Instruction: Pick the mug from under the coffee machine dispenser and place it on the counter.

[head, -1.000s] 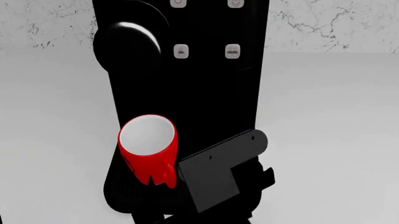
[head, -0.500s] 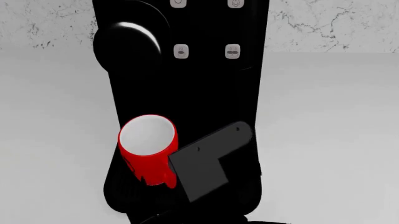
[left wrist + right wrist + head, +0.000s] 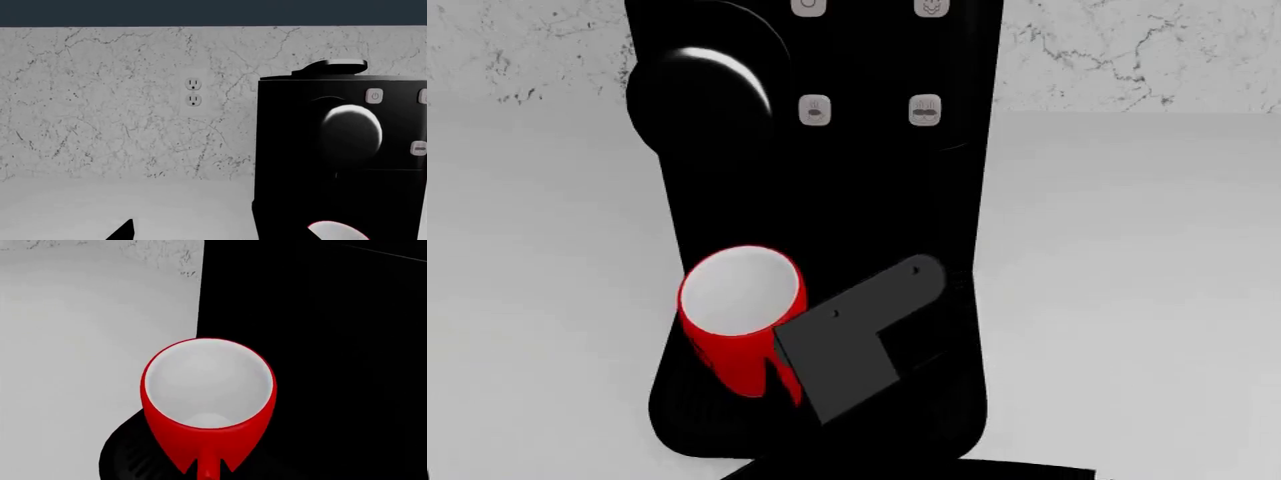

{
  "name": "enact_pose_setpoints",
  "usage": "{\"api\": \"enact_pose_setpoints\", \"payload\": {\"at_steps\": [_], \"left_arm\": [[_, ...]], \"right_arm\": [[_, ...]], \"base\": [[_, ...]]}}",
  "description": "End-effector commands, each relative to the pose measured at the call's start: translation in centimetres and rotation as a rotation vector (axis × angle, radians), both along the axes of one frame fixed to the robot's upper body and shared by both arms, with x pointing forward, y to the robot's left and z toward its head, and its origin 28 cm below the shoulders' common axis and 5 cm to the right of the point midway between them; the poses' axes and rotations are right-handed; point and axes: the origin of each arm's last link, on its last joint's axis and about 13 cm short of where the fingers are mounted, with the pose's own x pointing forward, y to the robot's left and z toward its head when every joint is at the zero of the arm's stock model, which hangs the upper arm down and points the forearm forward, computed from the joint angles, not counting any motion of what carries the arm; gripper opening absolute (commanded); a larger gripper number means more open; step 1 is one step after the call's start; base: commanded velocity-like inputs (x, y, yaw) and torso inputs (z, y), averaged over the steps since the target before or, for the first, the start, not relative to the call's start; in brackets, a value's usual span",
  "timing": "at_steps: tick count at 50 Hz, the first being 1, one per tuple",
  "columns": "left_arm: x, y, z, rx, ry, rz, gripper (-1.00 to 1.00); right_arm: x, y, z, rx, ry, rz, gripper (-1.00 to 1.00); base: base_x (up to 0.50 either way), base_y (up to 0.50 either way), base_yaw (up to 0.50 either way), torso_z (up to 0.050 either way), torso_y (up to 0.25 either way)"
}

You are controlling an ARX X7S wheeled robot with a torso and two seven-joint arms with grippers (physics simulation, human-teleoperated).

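The red mug (image 3: 741,305) with a white inside stands on the ribbed drip tray (image 3: 687,425) of the black coffee machine dispenser (image 3: 868,200), below its rounded knob. My right gripper (image 3: 778,385) reaches in from the lower right; its dark grey bracket overlaps the mug's lower right side. In the right wrist view the mug (image 3: 208,385) fills the middle, and dark fingertips flank its lower part around the handle; the jaws look apart. My left gripper (image 3: 213,236) is open and empty, left of the machine (image 3: 333,150). One fingertip (image 3: 125,231) shows.
The white counter (image 3: 1121,250) spreads on both sides of the machine. The marbled wall (image 3: 100,100) with an outlet (image 3: 193,91) stands behind it. The mug's rim also shows at the edge of the left wrist view (image 3: 333,231).
My right gripper has moved forward and left, closer against the mug's lower right side. The mug and the machine have not moved.
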Motion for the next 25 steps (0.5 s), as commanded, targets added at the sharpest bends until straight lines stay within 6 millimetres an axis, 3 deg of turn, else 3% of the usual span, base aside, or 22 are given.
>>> {"api": "enact_pose_setpoints", "payload": {"at_steps": [1,12,25], "left_arm": [[0.0,0.0,-0.2,0.000,0.007,0.002,1.00],[0.0,0.0,-0.2,0.001,0.007,0.006,1.00],[0.0,0.0,-0.2,0.000,0.008,0.007,1.00]], "right_arm": [[-0.5,0.2,0.8,-0.017,-0.032,0.019,-1.00],[-1.6,-0.1,2.0,-0.004,-0.068,0.015,-1.00],[-3.9,-2.7,2.9,0.031,-0.107,-0.088,-1.00]], "base": [[0.00,0.00,0.00,0.000,0.000],[0.00,0.00,0.00,0.000,0.000],[0.00,0.00,0.00,0.000,0.001]]}}
